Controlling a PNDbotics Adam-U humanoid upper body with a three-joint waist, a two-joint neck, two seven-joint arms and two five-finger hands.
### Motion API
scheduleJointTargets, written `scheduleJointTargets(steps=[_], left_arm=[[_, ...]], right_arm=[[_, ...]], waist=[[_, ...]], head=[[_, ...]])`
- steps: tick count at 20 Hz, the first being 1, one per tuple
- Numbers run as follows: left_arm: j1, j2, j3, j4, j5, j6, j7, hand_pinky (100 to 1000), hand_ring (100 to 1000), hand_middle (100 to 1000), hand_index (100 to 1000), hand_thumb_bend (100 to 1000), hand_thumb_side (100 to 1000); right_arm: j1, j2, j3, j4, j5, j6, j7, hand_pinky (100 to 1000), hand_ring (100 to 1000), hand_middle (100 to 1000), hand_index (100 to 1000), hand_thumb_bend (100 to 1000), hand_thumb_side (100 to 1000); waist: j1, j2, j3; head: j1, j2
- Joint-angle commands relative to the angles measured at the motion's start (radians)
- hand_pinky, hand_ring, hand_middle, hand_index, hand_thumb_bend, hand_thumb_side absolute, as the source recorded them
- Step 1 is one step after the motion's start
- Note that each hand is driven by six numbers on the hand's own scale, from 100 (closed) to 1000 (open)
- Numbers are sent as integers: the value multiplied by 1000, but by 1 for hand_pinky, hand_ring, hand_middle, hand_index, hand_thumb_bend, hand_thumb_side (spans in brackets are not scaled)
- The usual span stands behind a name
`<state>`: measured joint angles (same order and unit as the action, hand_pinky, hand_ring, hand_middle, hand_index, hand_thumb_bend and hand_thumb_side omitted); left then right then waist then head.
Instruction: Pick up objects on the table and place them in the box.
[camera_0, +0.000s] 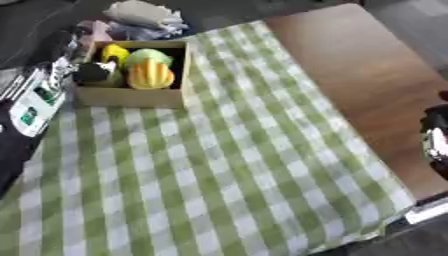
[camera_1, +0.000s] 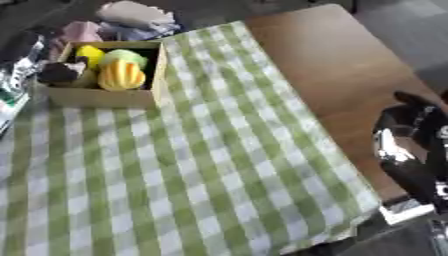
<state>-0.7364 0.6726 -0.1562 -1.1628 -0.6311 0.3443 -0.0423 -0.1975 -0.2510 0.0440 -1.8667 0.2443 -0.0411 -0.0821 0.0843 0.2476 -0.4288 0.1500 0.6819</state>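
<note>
- Green-and-white checked cloth (camera_0: 219, 165) covers most of the wooden table (camera_0: 367, 75), with bare wood showing along the right.
- Cardboard box (camera_0: 131, 95) sits at the cloth's far left corner, holding a yellow-orange ridged object (camera_0: 150, 75), a green one (camera_0: 147, 56) and a yellow one (camera_0: 114, 51).
- Right hand (camera_1: 411, 145) hangs over the table's right edge; whether its fingers are open, I can't tell.
- Crumpled fabric (camera_0: 140, 15) is heaped beyond the box.

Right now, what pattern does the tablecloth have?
Green and white checks; the tablecloth shows best in the left eye view.
</note>
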Motion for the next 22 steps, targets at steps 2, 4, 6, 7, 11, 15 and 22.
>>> scheduleJointTargets(steps=[2,4,6,7,11,15,22], left_arm=[[9,51,18,-85,37,2,15,752,808,890,918,293,537],[29,74,24,-146,65,7,25,751,808,888,913,273,531],[63,104,37,-231,100,11,33,749,808,885,909,255,533],[83,118,45,-274,120,16,36,747,805,881,904,246,534],[182,169,103,-469,202,33,74,732,767,819,871,210,529],[314,178,173,-671,310,19,148,720,733,767,834,147,517],[509,80,224,-835,392,-77,290,714,721,749,820,100,512]], right_arm=[[-2,-10,-11,-7,-2,0,-5,622,662,633,840,100,418],[0,-10,-15,-6,0,1,-8,622,662,634,841,100,419],[3,-9,-20,-6,2,1,-11,622,662,633,840,100,420],[4,-9,-21,-6,3,1,-13,622,662,634,840,100,421],[10,-8,-30,-5,6,1,-20,622,662,633,840,100,423],[13,-7,-40,-5,9,2,-28,622,662,633,841,100,425],[15,-13,-47,-6,12,3,-37,622,662,633,844,100,426]], waist=[[0,-5,14],[-3,-7,27],[-6,-11,45],[-7,-12,52],[-14,-17,91],[-18,-20,135],[-28,-16,213]], head=[[-12,-4],[-17,-1],[-25,2],[-29,3],[-47,11],[-64,18],[-70,31]])
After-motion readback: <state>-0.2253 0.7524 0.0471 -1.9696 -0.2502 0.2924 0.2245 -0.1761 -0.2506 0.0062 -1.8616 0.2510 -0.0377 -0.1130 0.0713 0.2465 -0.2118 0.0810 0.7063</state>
